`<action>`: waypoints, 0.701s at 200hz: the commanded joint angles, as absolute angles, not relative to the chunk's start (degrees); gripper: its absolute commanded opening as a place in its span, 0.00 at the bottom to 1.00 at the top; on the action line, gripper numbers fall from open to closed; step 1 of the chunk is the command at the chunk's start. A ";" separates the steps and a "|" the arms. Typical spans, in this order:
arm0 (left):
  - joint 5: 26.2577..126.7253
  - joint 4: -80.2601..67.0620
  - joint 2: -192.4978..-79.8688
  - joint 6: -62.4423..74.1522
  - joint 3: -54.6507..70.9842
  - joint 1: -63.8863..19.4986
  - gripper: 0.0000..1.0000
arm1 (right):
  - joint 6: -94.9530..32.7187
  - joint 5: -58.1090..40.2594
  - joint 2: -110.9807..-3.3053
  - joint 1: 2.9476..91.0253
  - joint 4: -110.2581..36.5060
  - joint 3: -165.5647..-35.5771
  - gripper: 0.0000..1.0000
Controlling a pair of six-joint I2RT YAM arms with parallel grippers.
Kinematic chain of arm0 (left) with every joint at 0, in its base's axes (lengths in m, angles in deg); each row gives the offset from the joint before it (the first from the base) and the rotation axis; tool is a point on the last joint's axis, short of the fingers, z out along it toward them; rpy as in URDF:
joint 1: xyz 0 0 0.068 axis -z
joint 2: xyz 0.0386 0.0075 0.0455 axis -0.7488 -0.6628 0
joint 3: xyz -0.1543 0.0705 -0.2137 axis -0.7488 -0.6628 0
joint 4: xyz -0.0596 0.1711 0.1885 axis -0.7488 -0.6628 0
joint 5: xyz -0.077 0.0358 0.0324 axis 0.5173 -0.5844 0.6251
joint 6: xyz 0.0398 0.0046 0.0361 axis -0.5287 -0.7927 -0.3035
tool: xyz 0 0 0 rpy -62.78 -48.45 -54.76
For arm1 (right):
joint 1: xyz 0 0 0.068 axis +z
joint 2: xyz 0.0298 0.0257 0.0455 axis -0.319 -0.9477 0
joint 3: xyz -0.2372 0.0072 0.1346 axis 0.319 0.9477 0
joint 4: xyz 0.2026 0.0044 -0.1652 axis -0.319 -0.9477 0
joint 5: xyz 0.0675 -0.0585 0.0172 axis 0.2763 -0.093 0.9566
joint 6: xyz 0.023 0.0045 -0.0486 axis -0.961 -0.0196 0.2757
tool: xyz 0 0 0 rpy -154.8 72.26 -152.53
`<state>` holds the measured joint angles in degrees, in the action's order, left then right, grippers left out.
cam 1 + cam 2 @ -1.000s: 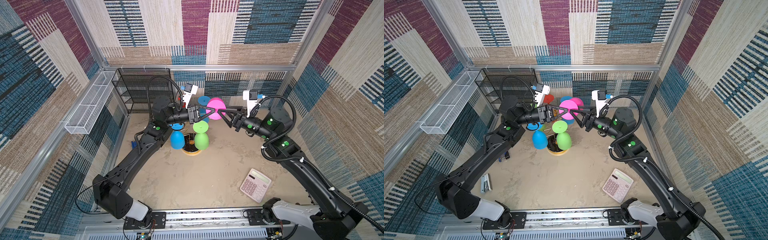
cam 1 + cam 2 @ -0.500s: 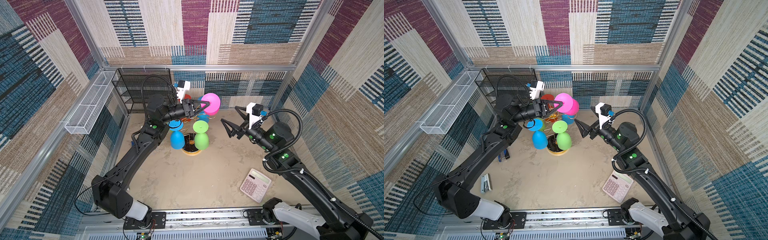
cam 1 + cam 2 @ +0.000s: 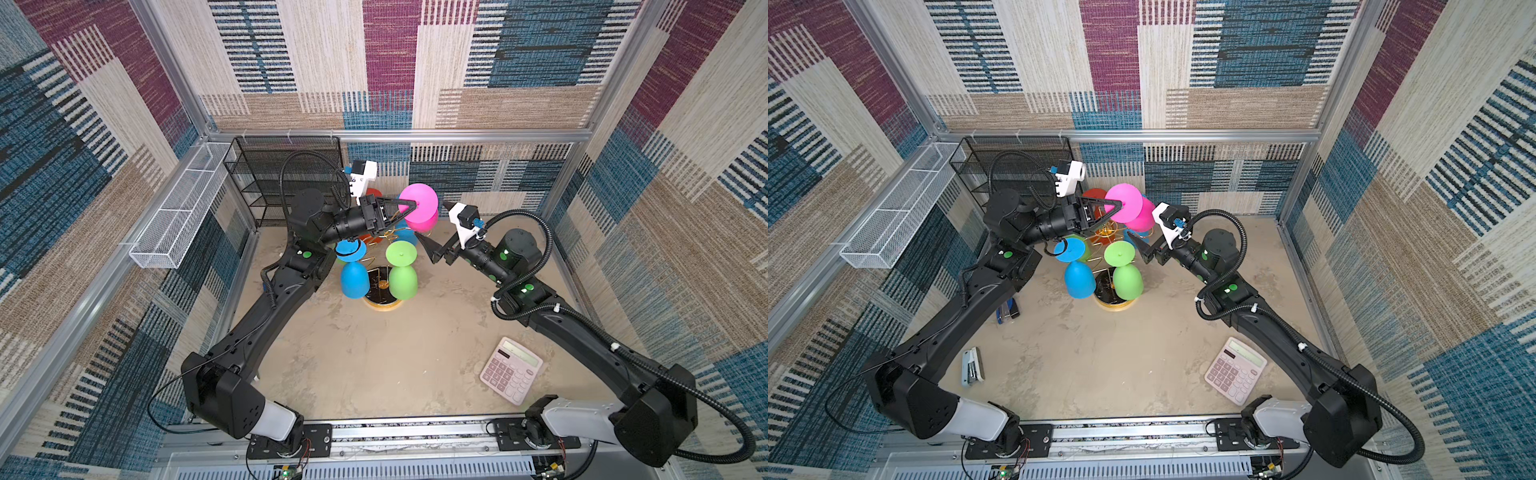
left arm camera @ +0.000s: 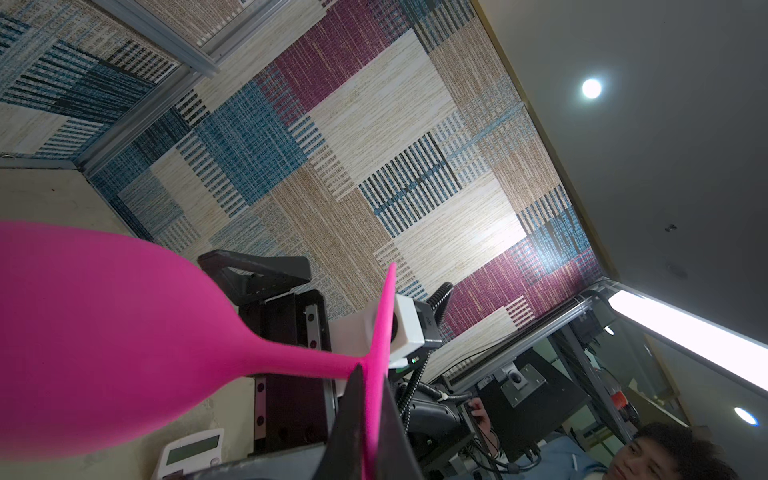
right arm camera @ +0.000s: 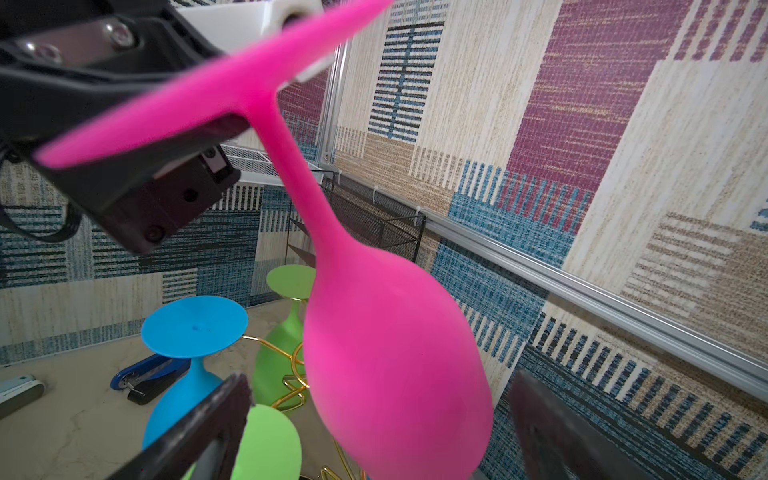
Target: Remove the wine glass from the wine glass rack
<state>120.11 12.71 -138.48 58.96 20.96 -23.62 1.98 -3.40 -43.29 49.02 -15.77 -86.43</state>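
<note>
Left pincer point(image 3: 410, 204) clenched on the flat foot of the matte pink plastic wine glass point(image 3: 420, 212), beside the stem. The bowl hangs tilted below this pincer's tips, and in the right wrist view no wire shows round the stem. The gold wire wine glass rack on a round black base point(image 3: 381, 306) stands below the left pincer, with a blue wine glass point(image 3: 354, 281) and a green wine glass point(image 3: 402, 283) hung bowl-down on it. Right pincer point(image 5: 374, 415) released, jaws wide. The pink bowl lies between its fingers point(image 5: 212, 411), no contact visible.
</note>
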 commanded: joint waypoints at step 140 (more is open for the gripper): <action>122.14 22.25 -137.80 66.25 18.33 -24.67 0.00 | 1.85 -3.29 -51.76 50.42 -11.49 -92.64 0.92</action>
<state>121.51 17.65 -138.03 64.38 18.53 -24.50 2.42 -3.49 -51.49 50.18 -12.30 -91.89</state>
